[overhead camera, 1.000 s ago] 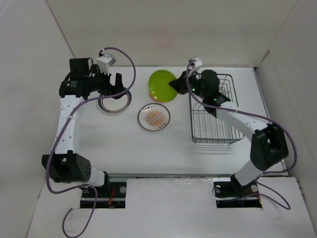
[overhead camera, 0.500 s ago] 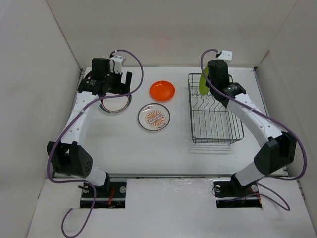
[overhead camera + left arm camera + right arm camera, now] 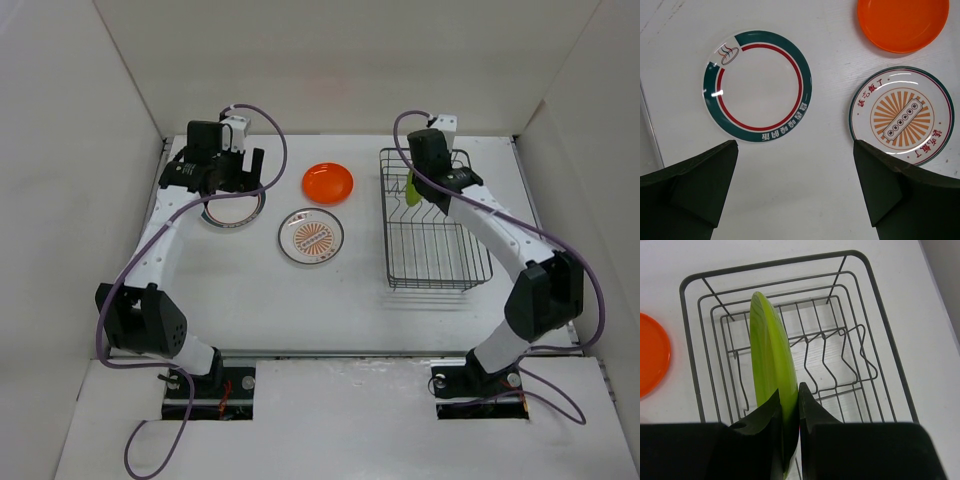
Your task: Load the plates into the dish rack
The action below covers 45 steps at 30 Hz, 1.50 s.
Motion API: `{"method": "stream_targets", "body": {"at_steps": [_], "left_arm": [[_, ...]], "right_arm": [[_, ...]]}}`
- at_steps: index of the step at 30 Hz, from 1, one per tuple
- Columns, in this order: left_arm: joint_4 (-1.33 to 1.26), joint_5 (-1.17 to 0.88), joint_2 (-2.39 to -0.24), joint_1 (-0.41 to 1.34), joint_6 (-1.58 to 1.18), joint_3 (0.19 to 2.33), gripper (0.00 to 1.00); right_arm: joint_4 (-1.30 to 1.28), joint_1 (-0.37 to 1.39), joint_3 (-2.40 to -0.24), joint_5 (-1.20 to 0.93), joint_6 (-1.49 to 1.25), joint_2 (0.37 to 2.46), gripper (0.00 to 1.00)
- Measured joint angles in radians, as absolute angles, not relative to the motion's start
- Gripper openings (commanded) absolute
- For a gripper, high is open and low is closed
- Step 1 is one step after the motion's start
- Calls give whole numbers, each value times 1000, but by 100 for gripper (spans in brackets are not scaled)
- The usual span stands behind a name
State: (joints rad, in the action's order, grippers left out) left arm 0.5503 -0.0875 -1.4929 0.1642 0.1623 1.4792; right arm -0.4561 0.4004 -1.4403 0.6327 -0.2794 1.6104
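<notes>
Right gripper (image 3: 787,395) pinches the lime green plate (image 3: 771,355) upright over the dish rack (image 3: 880,335), prongs (image 3: 825,357) beside it. Left gripper (image 3: 795,147), spread wide, hovers above the ringed plate (image 3: 757,86), with 2 neighbours, the sunburst plate (image 3: 901,116) and the orange plate (image 3: 902,22).

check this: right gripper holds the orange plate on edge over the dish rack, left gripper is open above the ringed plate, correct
Not quite. The plate pinched on edge in the right gripper over the dish rack is the lime green plate, as the right wrist view shows. The orange plate lies flat on the table. The left gripper is indeed open above the ringed plate.
</notes>
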Motion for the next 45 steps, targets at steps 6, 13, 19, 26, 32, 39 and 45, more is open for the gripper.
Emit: {"method": "stream_targets", "body": {"at_steps": [6, 13, 19, 26, 32, 39, 45], "left_arm": [[549, -85, -1493, 164, 162, 1479, 100], [549, -90, -1493, 164, 163, 1479, 100], [549, -134, -1515, 164, 174, 1483, 100], [553, -290, -1680, 165, 205, 1647, 100], [546, -474, -2034, 171, 208, 2037, 100], [565, -649, -2395, 181, 211, 2252, 100], [555, -695, -2500, 183, 184, 2253, 98]], "right_arm": [[-437, 400, -1430, 613, -262, 1654, 3], [-393, 401, -1431, 601, -222, 1724, 27], [-385, 401, -1445, 594, -189, 1765, 64], [-385, 401, -1499, 618, -175, 1747, 100], [-380, 401, -1481, 607, -170, 1600, 100], [-229, 401, -1258, 323, -107, 1323, 100], [-186, 444, -1187, 188, -74, 1226, 100]]}}
